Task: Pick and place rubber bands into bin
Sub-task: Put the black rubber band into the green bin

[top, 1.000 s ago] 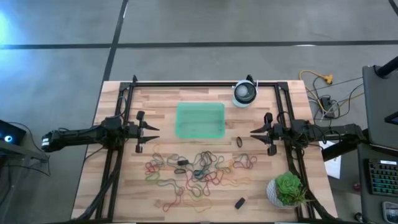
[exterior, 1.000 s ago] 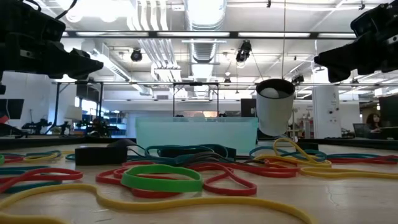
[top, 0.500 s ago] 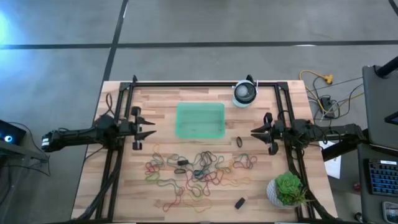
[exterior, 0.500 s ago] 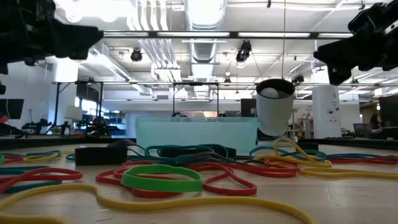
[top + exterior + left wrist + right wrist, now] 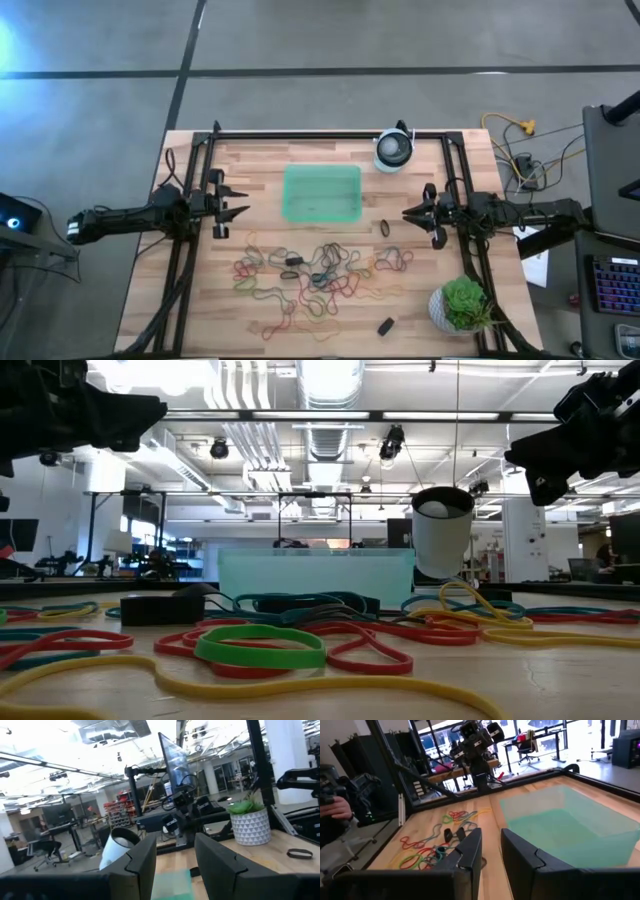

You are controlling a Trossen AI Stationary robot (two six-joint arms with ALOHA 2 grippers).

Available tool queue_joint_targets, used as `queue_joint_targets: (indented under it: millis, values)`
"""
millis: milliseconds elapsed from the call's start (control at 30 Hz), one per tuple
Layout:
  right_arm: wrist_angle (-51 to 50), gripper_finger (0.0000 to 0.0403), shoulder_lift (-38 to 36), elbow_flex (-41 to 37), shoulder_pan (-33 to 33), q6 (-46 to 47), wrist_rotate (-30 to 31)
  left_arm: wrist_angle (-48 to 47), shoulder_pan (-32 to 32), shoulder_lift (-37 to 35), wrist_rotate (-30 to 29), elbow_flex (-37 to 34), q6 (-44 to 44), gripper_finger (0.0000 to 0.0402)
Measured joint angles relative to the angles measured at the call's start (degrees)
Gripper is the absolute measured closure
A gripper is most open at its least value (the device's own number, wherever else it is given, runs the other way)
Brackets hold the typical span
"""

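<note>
Many rubber bands [image 5: 320, 272] in red, orange, yellow, green and black lie loose on the wooden table, near of the bin; they fill the foreground of the low view [image 5: 260, 645] and show in the right wrist view [image 5: 435, 845]. One black band [image 5: 384, 229] lies apart, near the right gripper. The translucent green bin [image 5: 321, 193] rests flat at the table's middle, toward the far side [image 5: 316, 572] [image 5: 565, 827]. My left gripper [image 5: 238, 203] hovers open left of the bin. My right gripper [image 5: 408, 214] hovers open right of it. Both point at the bin and hold nothing.
A round white device [image 5: 394, 150] stands at the far edge, right of the bin. A potted green plant [image 5: 462, 303] sits at the near right corner, and a small black object [image 5: 385, 326] lies beside it. Black frame rails [image 5: 330, 133] border the table. A person's hand [image 5: 337, 807] shows beyond the table.
My left gripper has risen, slightly toward the far side, staying open. The bands and the bin have not moved.
</note>
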Motion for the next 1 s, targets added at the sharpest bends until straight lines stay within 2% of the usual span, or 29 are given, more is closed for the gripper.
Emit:
queue_joint_targets:
  millis: [100,333,500,700,867,933,1000]
  values:
    - [1.5,0.0335,-0.02,0.0,0.01,-0.82,0.41,0.01,-0.02,-0.13,2.37,0.0,-3.64,0.0281]
    - [2.97,0.0335,-0.02,0.0,0.0,-9.7,0.54,-0.13,-0.06,1.13,3.89,0.0,-13.34,0.0281]
    - [3.82,0.0335,-0.02,-0.02,0.0,-13.14,0.57,-3.32,-0.01,3.25,3.93,0.0,-13.54,0.0281]
    - [7.12,0.0335,0.06,-0.04,0.01,-16.25,-2.71,1.69,-0.03,5.75,3.36,0.0,-14.53,0.0281]
    - [14.76,0.0335,3.6,-0.04,0.9,-17.16,-10.53,2.5,-0.1,7.79,11.83,0.0,-18.24,0.0281]
    - [17.99,0.0335,6.99,-0.04,2.35,-18.92,-10.83,2.49,-0.26,9.32,15.0,0.0,-19.5,0.0281]
    - [19.95,0.0335,11.07,0.51,4.14,-20.74,-8.74,2.51,-0.74,11.14,15.63,0.0,-20.6,0.0281]
